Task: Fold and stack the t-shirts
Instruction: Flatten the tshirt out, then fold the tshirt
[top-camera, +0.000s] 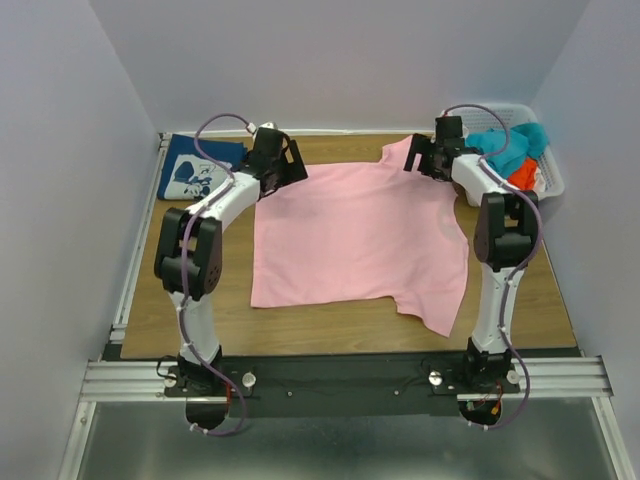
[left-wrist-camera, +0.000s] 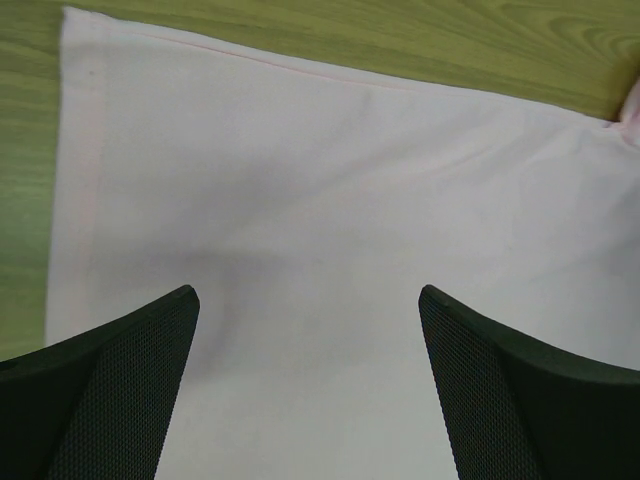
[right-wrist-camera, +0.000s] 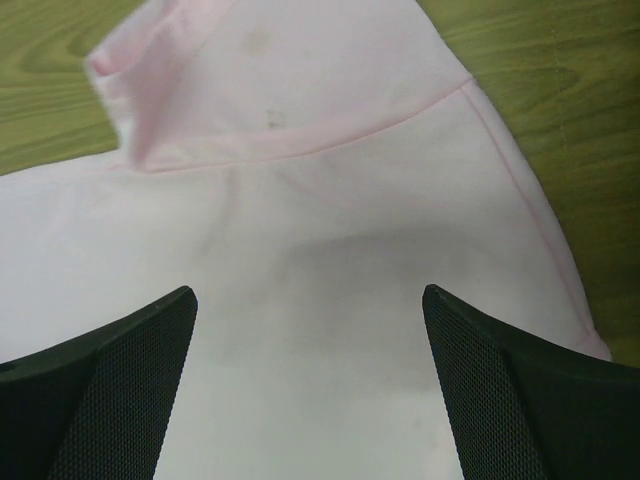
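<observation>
A wooden table (top-camera: 330, 330) fills the middle of the top view, with pale walls (top-camera: 350, 60) on three sides. At its far right corner is a white plastic basket (top-camera: 553, 178); a teal cloth (top-camera: 512, 143) and an orange cloth (top-camera: 522, 176) lie heaped in it. A silver metal rail (top-camera: 340, 378) runs along the near edge of the table.

you have the pink t-shirt (top-camera: 350, 240) spread open and mostly flat across the middle of the table (top-camera: 540, 300). its straight hem lies to the left and a sleeve juts out at the near right corner. at its far right edge the cloth bunches up a little, with faint smudges there. the navy t-shirt (top-camera: 195, 168) lies folded at the far left corner, white print facing up, apart from the pink one.
</observation>
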